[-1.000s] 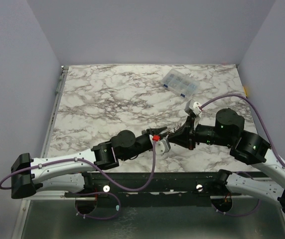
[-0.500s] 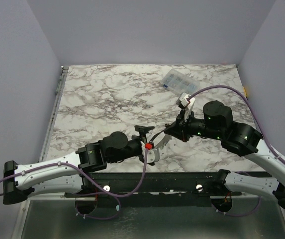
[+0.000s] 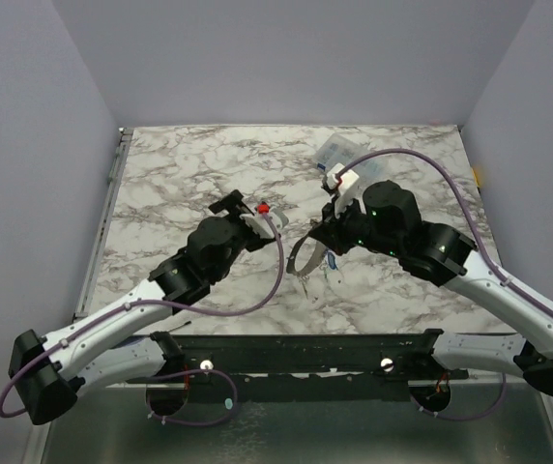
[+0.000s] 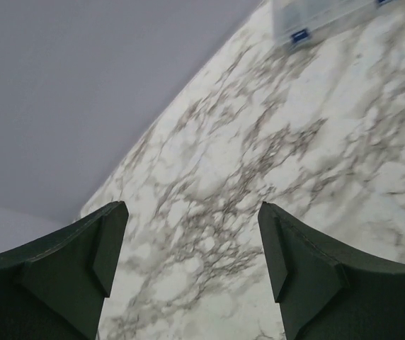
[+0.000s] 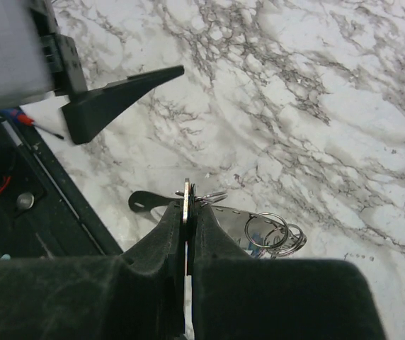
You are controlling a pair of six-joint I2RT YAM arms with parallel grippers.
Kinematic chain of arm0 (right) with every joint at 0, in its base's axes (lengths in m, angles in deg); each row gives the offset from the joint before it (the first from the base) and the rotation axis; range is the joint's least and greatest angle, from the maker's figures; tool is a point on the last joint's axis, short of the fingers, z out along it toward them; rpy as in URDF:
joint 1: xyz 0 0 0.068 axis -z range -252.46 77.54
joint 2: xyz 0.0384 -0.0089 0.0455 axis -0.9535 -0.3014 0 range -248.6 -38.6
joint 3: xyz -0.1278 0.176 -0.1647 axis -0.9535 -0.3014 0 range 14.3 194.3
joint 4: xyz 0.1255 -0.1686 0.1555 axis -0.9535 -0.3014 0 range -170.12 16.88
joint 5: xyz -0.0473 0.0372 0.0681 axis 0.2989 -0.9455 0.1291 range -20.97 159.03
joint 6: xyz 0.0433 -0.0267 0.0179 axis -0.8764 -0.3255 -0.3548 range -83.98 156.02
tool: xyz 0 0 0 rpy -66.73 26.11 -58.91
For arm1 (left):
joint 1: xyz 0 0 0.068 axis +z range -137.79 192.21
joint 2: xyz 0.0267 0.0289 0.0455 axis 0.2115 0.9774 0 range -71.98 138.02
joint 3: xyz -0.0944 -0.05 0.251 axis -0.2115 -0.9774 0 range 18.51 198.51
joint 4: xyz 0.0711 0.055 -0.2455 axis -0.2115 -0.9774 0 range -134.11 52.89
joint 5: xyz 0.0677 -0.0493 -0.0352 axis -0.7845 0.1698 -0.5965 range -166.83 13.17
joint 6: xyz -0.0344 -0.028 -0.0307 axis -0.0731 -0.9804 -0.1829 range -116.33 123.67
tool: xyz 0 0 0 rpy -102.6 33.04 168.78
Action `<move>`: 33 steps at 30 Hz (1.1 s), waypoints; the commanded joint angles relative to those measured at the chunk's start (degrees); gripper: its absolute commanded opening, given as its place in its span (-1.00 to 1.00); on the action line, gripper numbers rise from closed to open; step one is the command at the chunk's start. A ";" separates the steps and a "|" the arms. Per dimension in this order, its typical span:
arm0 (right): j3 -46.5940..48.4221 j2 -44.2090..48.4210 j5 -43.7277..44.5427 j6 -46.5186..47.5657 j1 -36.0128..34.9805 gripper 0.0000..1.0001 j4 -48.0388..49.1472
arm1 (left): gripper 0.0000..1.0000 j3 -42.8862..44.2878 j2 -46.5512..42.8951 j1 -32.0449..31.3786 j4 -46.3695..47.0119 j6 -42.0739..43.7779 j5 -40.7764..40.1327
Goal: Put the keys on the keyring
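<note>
1. Right hand (image 3: 319, 232) is clenched on the keyring (image 3: 303, 259), pinching the thin hoop edge-on at its fingertips. The left hand (image 3: 239, 206) is released, jaws wide apart with nothing between them.
2. From where I stand the keyring looks light, soft and flexible. It is a flat strap, so I would expect it to bend or twist in a pinch. It is best held across the strap, well away from the rings.
3. The keys (image 3: 333, 261) look tiny and light, and awkward to lift flat off the table (image 3: 180, 174). The coloured head is the part to take.
4. In the top view the hoop hangs at the middle of the frame, just lower left of the right hand. I cannot tell whether it touches the table. The keys sit just right of it, and the left hand is well apart at the upper left.
5. In the right wrist view small wire rings (image 5: 272, 230) show just right of the fingers, with a black tag (image 5: 144, 202) to their left.
</note>
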 commanded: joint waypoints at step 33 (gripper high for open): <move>55.97 -64.49 8.17 4.64 13.00 -0.99 13.61 | 0.48 -3.50 1.31 26.88 13.90 -15.50 -19.79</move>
